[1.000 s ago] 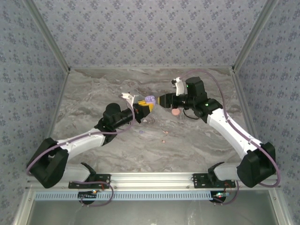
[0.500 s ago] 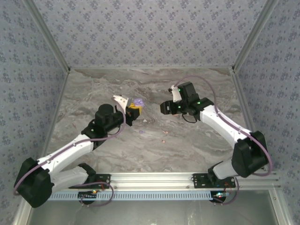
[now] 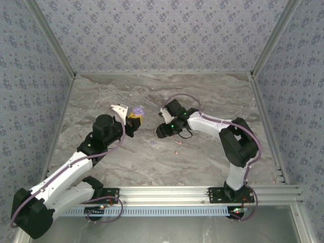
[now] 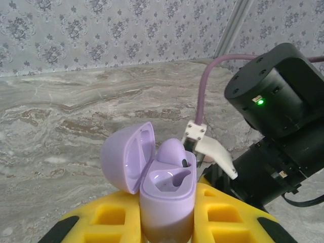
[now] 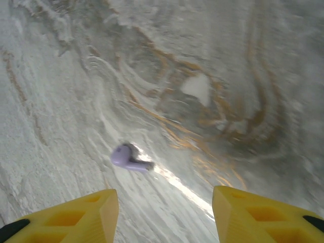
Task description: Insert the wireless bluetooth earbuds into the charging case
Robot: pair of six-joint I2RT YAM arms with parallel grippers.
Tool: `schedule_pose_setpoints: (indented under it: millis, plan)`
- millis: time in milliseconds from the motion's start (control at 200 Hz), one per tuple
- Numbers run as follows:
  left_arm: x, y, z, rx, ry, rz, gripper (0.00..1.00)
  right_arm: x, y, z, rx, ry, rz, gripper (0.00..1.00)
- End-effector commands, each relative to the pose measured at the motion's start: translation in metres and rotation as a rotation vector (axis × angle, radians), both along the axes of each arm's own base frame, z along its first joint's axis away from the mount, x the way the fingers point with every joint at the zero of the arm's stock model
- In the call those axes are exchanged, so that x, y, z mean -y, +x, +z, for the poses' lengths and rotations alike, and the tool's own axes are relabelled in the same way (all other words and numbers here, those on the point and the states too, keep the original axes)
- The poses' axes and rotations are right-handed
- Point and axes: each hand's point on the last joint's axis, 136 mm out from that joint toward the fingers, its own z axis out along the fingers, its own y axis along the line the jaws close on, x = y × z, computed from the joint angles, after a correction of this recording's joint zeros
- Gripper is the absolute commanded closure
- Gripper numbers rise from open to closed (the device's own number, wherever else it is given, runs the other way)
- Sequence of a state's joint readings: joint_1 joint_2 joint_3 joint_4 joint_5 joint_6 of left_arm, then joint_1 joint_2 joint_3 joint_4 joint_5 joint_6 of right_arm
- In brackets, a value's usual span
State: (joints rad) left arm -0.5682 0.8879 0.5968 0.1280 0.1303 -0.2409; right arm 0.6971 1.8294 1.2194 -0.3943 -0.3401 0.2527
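My left claw (image 4: 164,225) is clamped tight on the lilac charging case (image 4: 164,195). The case stands upright between the yellow fingers with its lid tipped back. A seated earbud (image 4: 171,152) rests in one well, and the well beside it looks empty. My right claw (image 5: 164,215) hangs half open over the marble table (image 5: 243,76), gripping nothing. The loose earbud (image 5: 129,158), also lilac, lies just ahead of its fingertips, off-centre toward one finger. I judge this the fetch for the second bud: centre over it, descend, pinch gently.
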Motion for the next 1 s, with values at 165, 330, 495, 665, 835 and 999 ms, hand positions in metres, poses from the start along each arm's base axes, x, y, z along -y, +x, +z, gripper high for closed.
schedule_pose_setpoints:
  millis: [165, 330, 495, 665, 835, 999]
  plan:
    - [-0.013, -0.001, 0.000, 0.017, 0.026, 0.047, 0.80, -0.033, -0.008, -0.007, 0.024, -0.059, 0.123, 0.46]
    - [-0.018, -0.001, 0.001, 0.026, 0.028, 0.069, 0.80, -0.037, -0.013, -0.019, 0.027, -0.126, 0.161, 0.48]
    - [-0.021, -0.002, 0.003, 0.037, 0.030, 0.076, 0.80, -0.042, -0.015, -0.028, 0.038, -0.181, 0.189, 0.48]
    - [-0.023, -0.003, 0.003, 0.038, 0.031, 0.079, 0.79, -0.045, -0.017, -0.036, 0.042, -0.222, 0.210, 0.50]
    - [-0.023, -0.003, 0.003, 0.040, 0.032, 0.080, 0.79, -0.042, -0.021, -0.044, 0.054, -0.297, 0.240, 0.53]
    - [-0.023, -0.003, 0.001, 0.038, 0.037, 0.077, 0.79, -0.041, -0.026, -0.049, 0.061, -0.341, 0.268, 0.56]
